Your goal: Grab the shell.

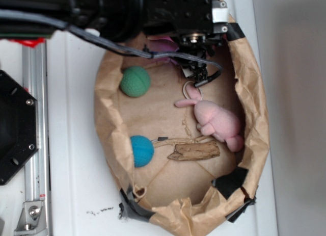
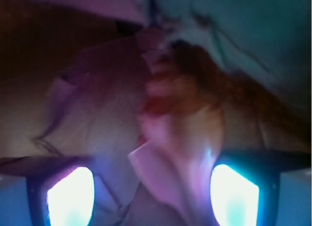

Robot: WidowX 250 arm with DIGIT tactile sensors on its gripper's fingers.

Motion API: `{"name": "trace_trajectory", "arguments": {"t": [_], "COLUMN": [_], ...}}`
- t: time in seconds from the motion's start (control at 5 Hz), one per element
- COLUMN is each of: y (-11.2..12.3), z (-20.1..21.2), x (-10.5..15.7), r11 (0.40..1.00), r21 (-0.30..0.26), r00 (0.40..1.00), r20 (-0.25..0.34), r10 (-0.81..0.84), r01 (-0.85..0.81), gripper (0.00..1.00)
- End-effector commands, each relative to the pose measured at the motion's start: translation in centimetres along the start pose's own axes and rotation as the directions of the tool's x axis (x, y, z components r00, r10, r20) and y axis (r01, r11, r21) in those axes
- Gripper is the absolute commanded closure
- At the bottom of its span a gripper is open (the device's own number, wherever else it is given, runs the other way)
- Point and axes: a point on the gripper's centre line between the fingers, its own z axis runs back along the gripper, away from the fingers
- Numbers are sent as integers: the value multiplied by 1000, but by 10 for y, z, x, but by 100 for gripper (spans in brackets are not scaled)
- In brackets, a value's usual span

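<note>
At the top of the exterior frame, the robot arm reaches into a brown paper bag [image 1: 254,124] whose rim is rolled down and patched with black tape. The gripper [image 1: 196,73] hangs near the bag's upper edge, above the middle of the frame, and this view does not show how its fingers stand.

The wrist view fills in the rest. Two fingers [image 2: 70,196] glow at the bottom corners of that frame, set wide apart, and the shell [image 2: 185,133] lies between them and a little beyond: a blurred orange-brown body toward the upper right, a smooth pale pink lip running down toward the lower centre. Nothing is clamped yet. In the exterior view the shell is almost wholly hidden under the arm; only a pink sliver shows at the top, and I cannot say for certain that it is the shell.

Lower in the bag sit a green ball [image 1: 135,81] at upper left, a blue ball [image 1: 141,150] at lower left, a pink plush bunny [image 1: 216,121] at right, and a piece of driftwood [image 1: 196,152] just below it.

The risks, as I judge them: the shell lies on crumpled paper, so closing fingers may pinch a fold along with it. The smooth lip and tapered form could slide out if the fingers close off-centre. The bunny's ear lies near the gripper in the exterior view and could snag.
</note>
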Motion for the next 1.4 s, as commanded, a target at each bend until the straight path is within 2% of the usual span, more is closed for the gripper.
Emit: {"name": "trace_trajectory", "arguments": {"t": [0.0, 0.2, 0.4, 0.8, 1.0, 1.2], "y": [23, 13, 7, 8, 4, -15], "z": [0, -8, -9, -6, 0, 42], "x": [28, 33, 28, 23, 17, 1], "r11": [1000, 999, 996, 996, 992, 968], "r21": [16, 34, 43, 41, 16, -107], "r00": [1000, 1000, 997, 996, 992, 973], "r20": [15, 4, 10, 14, 7, 3], "r10": [13, -27, -74, -84, -126, -229], "r01": [-14, 27, 74, 83, 126, 228], "gripper": [0, 0, 100, 100, 100, 100]}}
